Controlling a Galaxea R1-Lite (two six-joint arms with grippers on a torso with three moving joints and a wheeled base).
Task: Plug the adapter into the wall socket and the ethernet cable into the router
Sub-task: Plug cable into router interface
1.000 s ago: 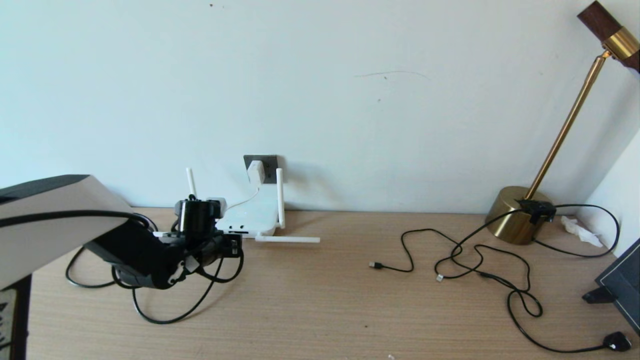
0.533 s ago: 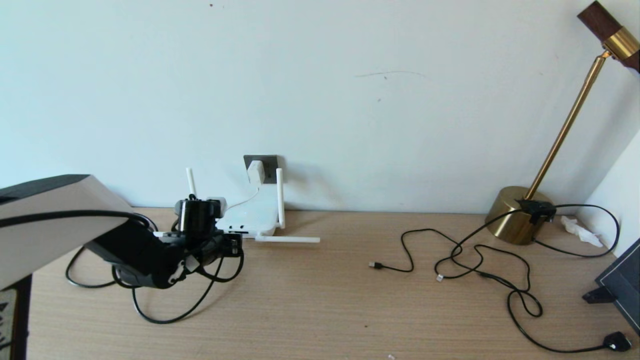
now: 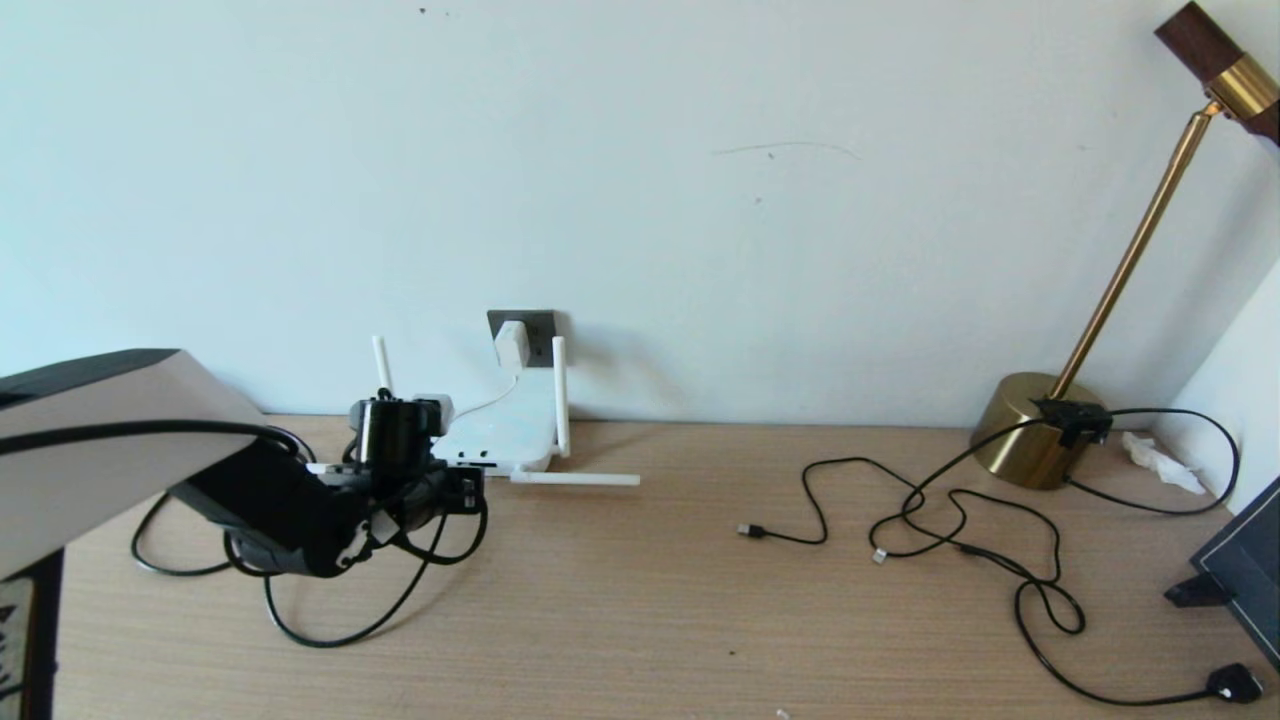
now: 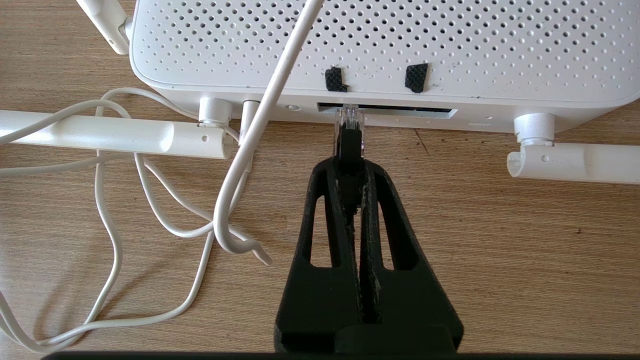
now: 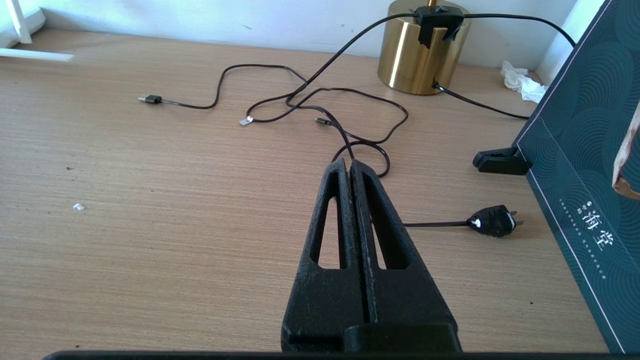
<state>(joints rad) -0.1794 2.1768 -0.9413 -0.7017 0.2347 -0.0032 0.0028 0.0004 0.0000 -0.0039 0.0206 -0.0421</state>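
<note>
The white adapter (image 3: 511,343) sits in the dark grey wall socket (image 3: 538,322), its thin white cord running down to the router (image 3: 505,432). My left gripper (image 4: 350,165) (image 3: 468,492) is shut on the ethernet cable (image 4: 348,147). The cable's clear connector tip (image 4: 348,116) is at the mouth of the router's (image 4: 380,45) dark port slot (image 4: 395,109). Black cable loops (image 3: 330,625) trail on the desk below the left arm. My right gripper (image 5: 348,165) is shut and empty, hanging over the desk's right part, out of the head view.
White antennas (image 3: 575,479) lie flat by the router and others stand upright (image 3: 560,395). White cord loops (image 4: 150,200) lie beside the left gripper. Thin black USB cables (image 3: 950,520), a black mains plug (image 3: 1232,683), a brass lamp (image 3: 1035,430) and a dark box (image 5: 590,150) fill the right.
</note>
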